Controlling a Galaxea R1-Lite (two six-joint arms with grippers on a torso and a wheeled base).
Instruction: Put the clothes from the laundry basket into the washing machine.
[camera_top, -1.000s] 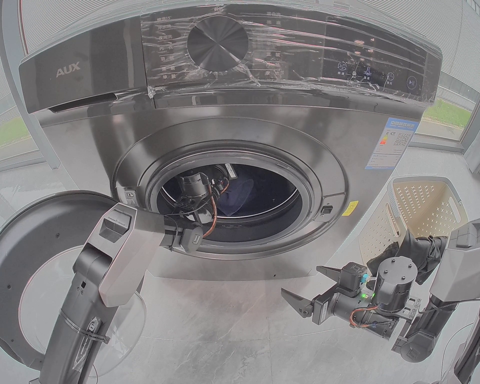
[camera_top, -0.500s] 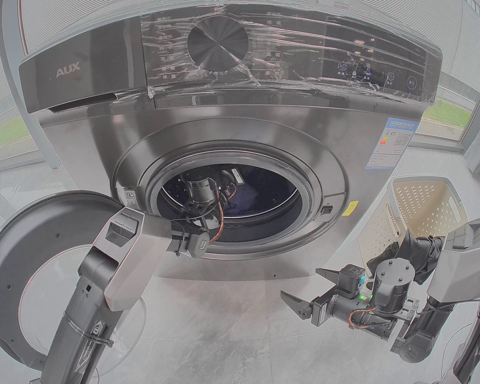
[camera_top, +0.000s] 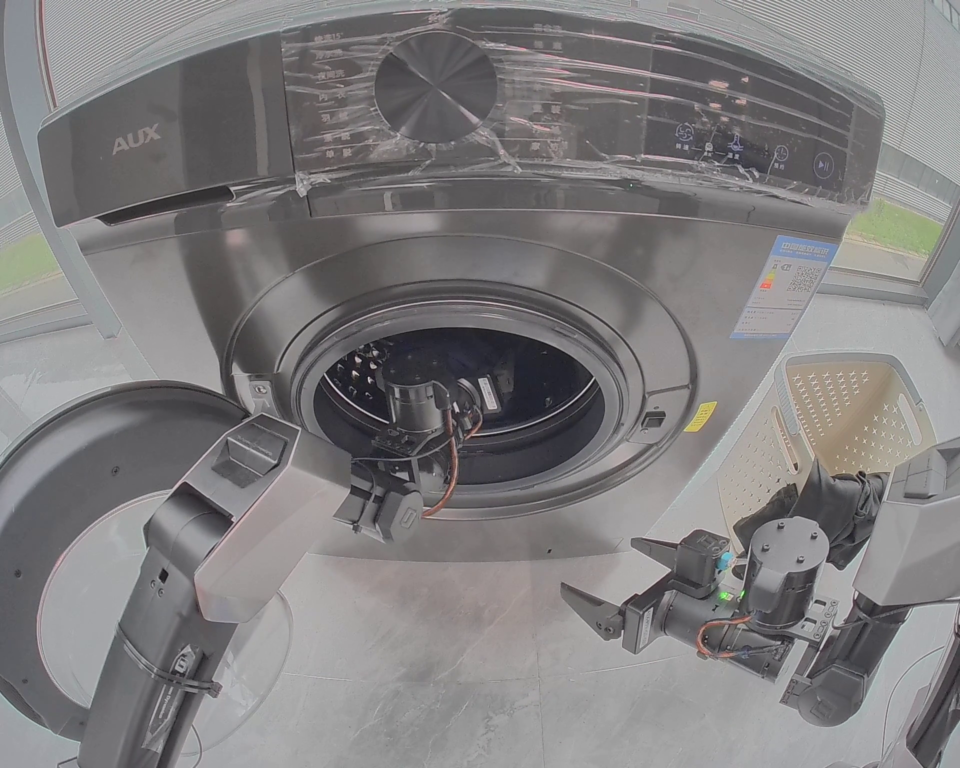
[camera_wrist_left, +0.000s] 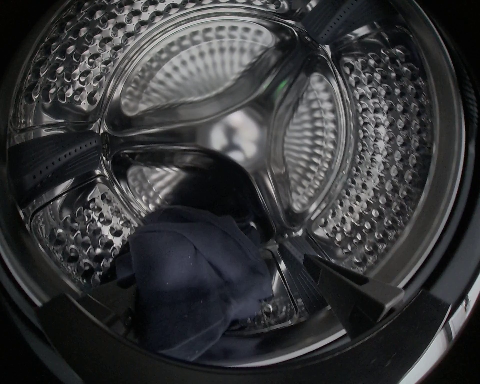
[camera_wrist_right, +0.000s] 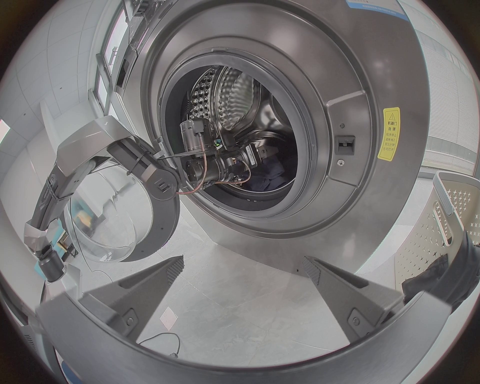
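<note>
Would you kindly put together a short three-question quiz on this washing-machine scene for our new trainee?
1. True or false: the washing machine door is shut.
2. Where does the dark cloth lie? A: in the drum. B: on the floor. C: draped over the door.
3. Fill in: the right gripper is open and holds ____.

Key: 1 false; 2 A; 3 nothing.

Our left gripper (camera_top: 500, 378) sits in the open mouth of the washing machine (camera_top: 480, 250). Our right gripper (camera_top: 600, 565) hangs with jaws apart near the laundry basket (camera_top: 850, 395), where dark clothes (camera_top: 850, 500) drape over the rim.
</note>
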